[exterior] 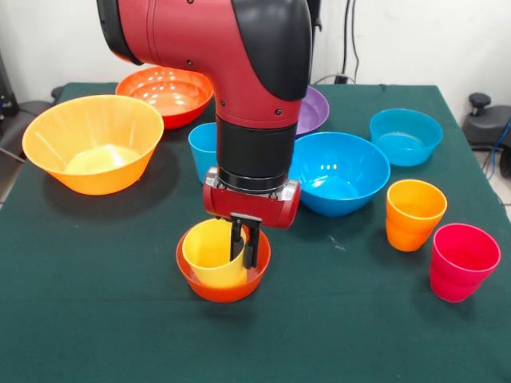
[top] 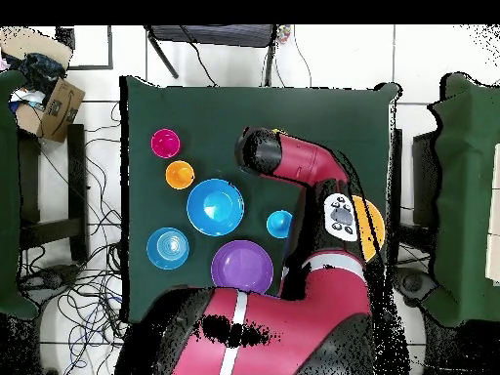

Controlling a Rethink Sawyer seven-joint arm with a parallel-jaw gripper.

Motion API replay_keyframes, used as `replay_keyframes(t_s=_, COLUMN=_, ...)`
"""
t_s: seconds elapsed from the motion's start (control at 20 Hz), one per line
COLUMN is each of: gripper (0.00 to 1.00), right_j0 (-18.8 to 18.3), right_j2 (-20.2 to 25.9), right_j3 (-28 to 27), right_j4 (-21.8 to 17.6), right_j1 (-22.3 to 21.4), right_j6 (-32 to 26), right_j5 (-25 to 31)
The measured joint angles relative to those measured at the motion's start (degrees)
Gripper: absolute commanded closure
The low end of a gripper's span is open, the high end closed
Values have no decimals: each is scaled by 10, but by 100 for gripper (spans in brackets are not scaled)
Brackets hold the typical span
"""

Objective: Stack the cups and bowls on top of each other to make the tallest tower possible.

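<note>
Because the yellow cup [exterior: 211, 253] leans inside the small red-orange bowl [exterior: 223, 288] near the front edge of the table [exterior: 96, 319], I judge it was put there to begin the tower. The gripper [exterior: 245, 246] pinches the cup's right rim, with 1 finger inside and 1 outside.

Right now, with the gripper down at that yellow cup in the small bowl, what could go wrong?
1. The yellow cup sits tilted in the small red-orange bowl; released like this, it may settle crooked or tip out.
2. The gripper is at the cup's rim, so pulling away could drag the cup and the bowl along.
3. The arm hides this spot in the overhead view, so only the front view can confirm placement.
</note>
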Motion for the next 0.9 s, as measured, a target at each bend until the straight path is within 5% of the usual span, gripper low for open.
replay_keyframes(t_s=0.9, gripper=100, right_j0=0, right_j2=1, right_j3=-43, right_j4=0, right_j1=19, right_j6=0, right_j5=0)
